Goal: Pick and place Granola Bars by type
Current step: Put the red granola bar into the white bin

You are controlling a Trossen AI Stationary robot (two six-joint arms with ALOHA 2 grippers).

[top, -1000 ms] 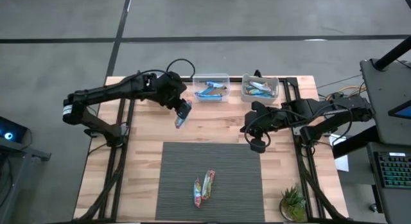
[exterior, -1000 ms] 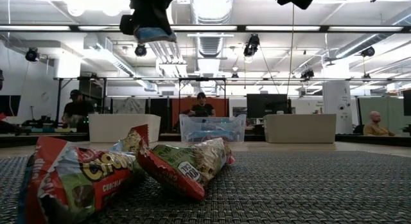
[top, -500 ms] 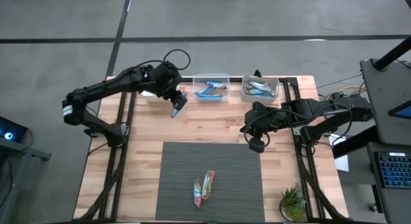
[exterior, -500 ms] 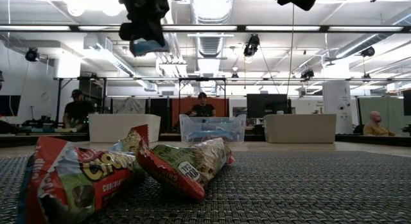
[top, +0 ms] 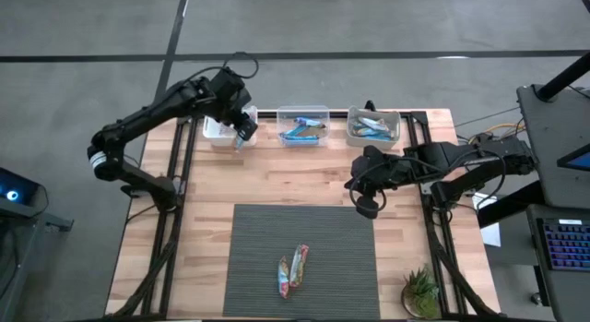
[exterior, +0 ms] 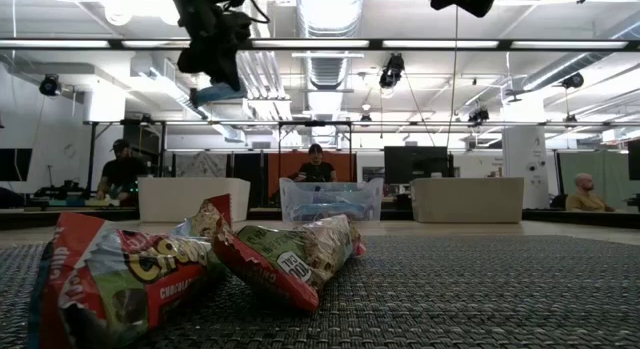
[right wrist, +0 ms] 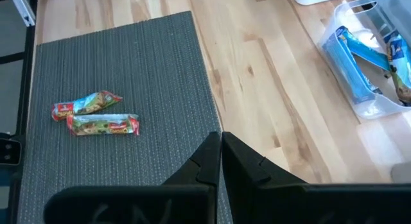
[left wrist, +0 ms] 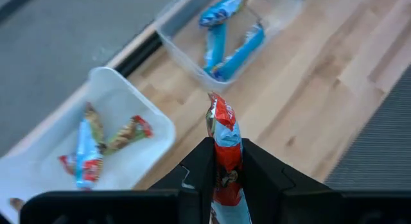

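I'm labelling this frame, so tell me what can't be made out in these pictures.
- High view: contents of the white bin are hidden by the left gripper and its held bar.
- High view: wording on the two bars on the mat is too small to read.
- Low view: the right gripper is cut off by the top edge.
- Left wrist view: the held bar's lower end sits hidden between the jaws.

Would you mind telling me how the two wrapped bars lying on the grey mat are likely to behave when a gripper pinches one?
The two bars look slim and flat, so probably light and unlikely to roll. Their glossy crinkled wrappers may slip or crush slightly. The bar in the left gripper juts out unbent, suggesting fair stiffness.
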